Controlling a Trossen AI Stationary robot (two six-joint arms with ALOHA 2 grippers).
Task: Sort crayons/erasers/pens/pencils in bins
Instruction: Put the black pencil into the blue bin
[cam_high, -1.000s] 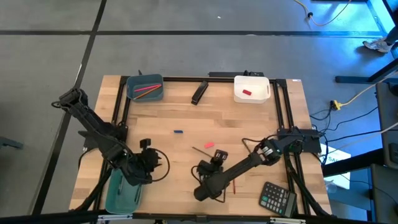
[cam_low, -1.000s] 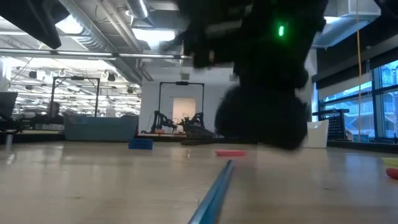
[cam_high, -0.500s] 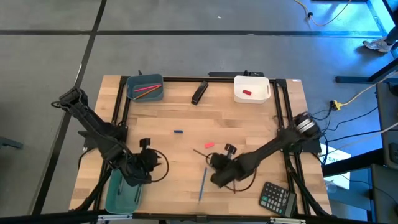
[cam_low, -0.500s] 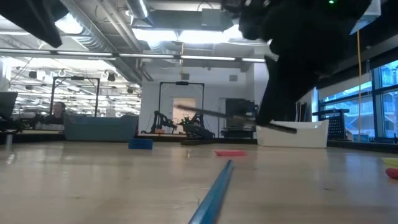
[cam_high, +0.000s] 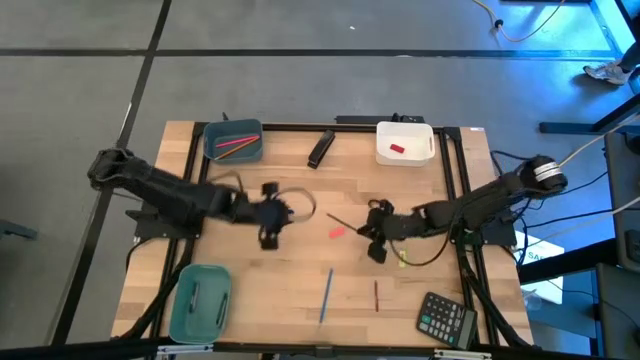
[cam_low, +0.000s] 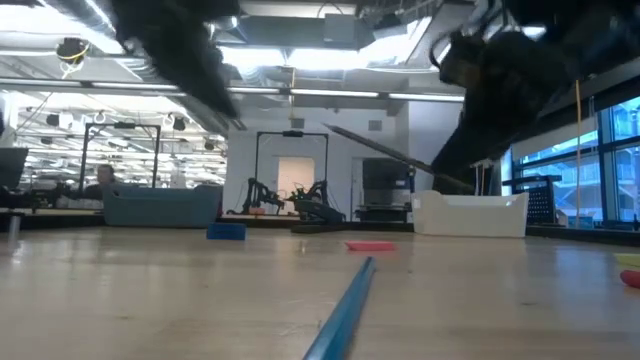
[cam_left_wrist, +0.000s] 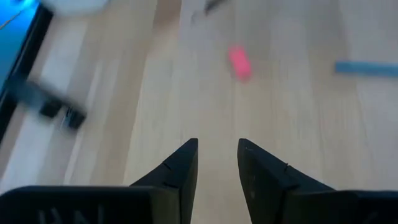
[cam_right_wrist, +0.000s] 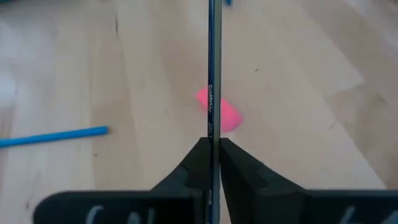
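On the desk (cam_high: 420, 180), the right pincer (cam_high: 374, 232) is clamped on a dark grey pen (cam_right_wrist: 212, 93), held above the pink eraser (cam_right_wrist: 219, 110). The left pincer (cam_high: 270, 216) hovers mid-desk, fingers (cam_left_wrist: 177, 174) slightly apart and empty. A blue pencil (cam_high: 326, 295) lies near the front edge.

Bright overhead light; blurred wrist views

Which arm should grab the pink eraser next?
Left. The left gripper is open and empty, with the pink eraser straight ahead in its wrist view. The right gripper is nearer but shut on a dark pen.
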